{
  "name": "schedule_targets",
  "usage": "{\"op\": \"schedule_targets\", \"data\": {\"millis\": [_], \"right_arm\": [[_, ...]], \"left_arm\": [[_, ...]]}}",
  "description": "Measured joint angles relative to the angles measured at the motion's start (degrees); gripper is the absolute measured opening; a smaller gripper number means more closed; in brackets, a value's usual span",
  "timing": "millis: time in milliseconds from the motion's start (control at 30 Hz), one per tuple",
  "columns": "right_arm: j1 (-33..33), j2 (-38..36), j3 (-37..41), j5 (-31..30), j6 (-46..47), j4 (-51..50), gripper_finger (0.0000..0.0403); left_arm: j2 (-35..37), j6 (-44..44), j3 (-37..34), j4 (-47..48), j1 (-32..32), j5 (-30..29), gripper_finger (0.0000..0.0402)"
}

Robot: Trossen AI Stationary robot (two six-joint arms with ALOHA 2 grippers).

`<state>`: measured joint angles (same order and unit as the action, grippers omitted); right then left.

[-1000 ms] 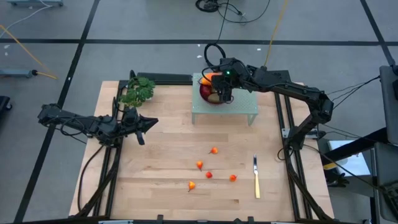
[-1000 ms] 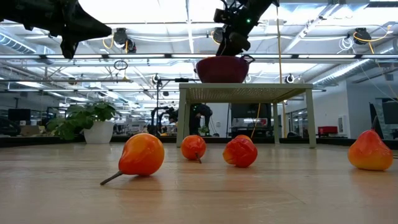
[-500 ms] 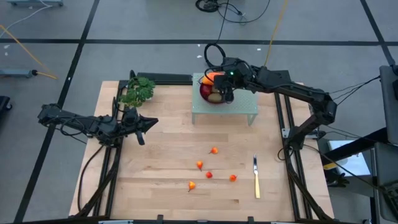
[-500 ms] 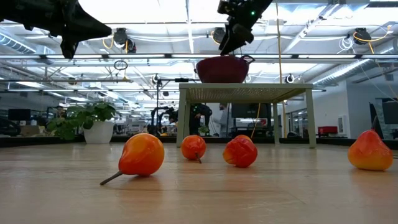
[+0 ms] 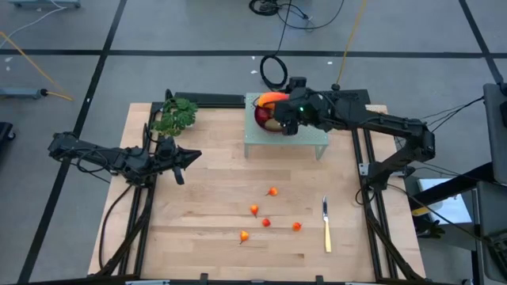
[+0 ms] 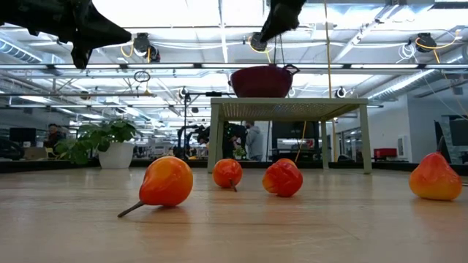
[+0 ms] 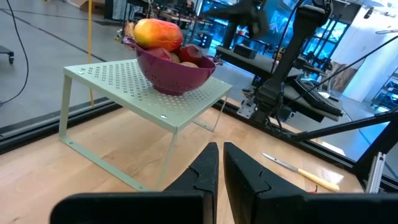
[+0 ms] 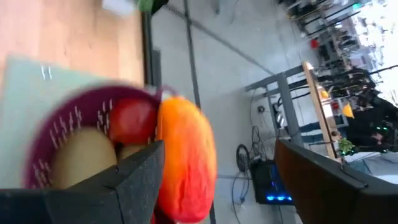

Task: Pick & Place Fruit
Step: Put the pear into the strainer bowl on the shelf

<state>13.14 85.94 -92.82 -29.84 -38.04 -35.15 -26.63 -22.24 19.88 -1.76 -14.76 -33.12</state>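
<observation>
atop the bowl, an elongated orange-red fruit lies sideways.

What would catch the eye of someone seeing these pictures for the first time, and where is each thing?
First comes the purple bowl heaped with fruit, a big orange-red piece on top, standing on a pale green perforated stand at the table's far edge. The right pincer hangs open just above the bowl. Nearer the front, five small orange-red fruits lie scattered on the bare wood, with a yellow-handled knife to their right.
</observation>
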Motion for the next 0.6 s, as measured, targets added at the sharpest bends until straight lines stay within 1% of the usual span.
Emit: {"op": "schedule_targets", "data": {"millis": [167,333,400,500,600], "right_arm": [[-5.4,-1.0,0.0,-3.5,4.4,0.0,0.0297],[-11.0,-1.8,0.0,-3.7,8.1,0.2,0.0297],[-12.8,-1.9,0.0,-5.3,10.1,0.4,0.0296],[-15.4,-1.9,0.0,-7.6,14.0,0.3,0.0285],[-17.7,-2.3,0.0,-7.7,18.4,0.1,0.0264]], "left_arm": [[0.0,0.1,0.0,0.0,0.0,0.0,0.0024],[0.0,1.8,0.0,0.0,0.0,0.0,0.0024],[0.0,2.2,0.0,0.0,0.0,0.0,0.0024],[0.0,2.3,0.0,0.0,0.0,0.0,0.0024],[0.0,2.5,0.0,0.0,0.0,0.0,0.0024]]}}
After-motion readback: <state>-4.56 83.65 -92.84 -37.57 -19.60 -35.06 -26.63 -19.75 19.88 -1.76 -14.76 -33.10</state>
